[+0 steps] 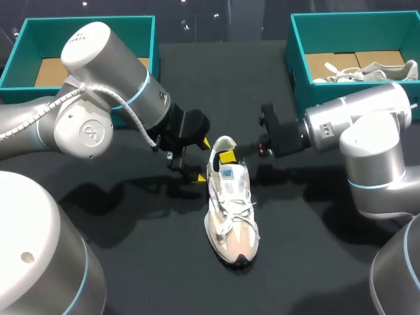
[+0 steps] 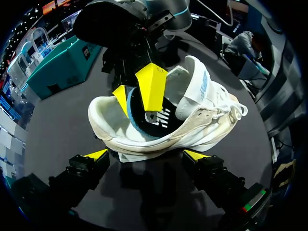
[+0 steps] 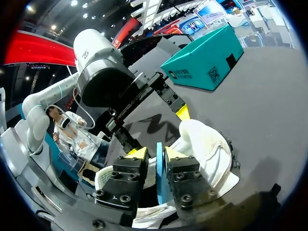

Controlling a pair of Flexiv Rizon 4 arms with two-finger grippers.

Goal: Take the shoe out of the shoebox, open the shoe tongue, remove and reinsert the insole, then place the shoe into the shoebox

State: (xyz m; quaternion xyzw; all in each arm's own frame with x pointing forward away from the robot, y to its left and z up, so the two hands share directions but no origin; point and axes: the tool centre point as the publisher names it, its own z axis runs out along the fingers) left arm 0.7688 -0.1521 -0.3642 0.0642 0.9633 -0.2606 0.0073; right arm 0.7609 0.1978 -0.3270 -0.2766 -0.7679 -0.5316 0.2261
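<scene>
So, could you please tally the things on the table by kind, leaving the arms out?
Shoeboxes: 2, the left shoebox and the right shoebox
Shoes: 2, the shoe on the table and the shoe in the right shoebox
Insoles: 1, the insole, held by the right gripper
Total: 5

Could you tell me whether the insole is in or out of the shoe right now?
Partly out: the right gripper pinches the insole, its heel end raised, the rest inside the shoe.
</scene>
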